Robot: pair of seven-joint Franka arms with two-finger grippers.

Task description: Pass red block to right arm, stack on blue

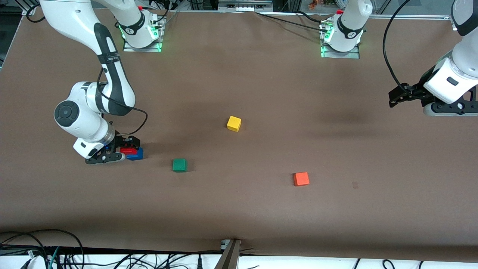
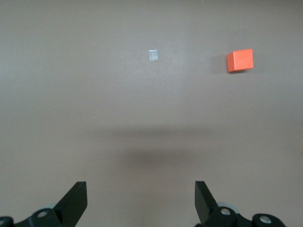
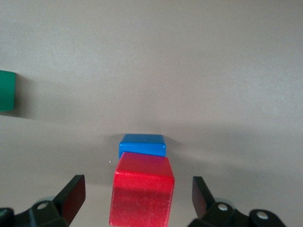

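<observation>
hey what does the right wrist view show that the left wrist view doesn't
Only the right wrist view shows the red block resting on the blue block, between the open fingers of the right gripper, plus an edge of the green block. Only the left wrist view shows the orange-red block, a small pale mark on the table, and the open, empty left gripper. Both show the brown table surface.

Cubes on table [image 1: 261, 209]: five, one per colour. One red block [image 1: 128, 150], one blue [image 1: 136, 155], one green cube [image 1: 179, 164], one yellow cube [image 1: 234, 123], one orange-red cube [image 1: 301, 179]. Arms: two. Grippers: two — right gripper [image 1: 120, 150], left gripper [image 1: 395, 98]. Small pale patch on table [image 1: 355, 184]: one.
</observation>
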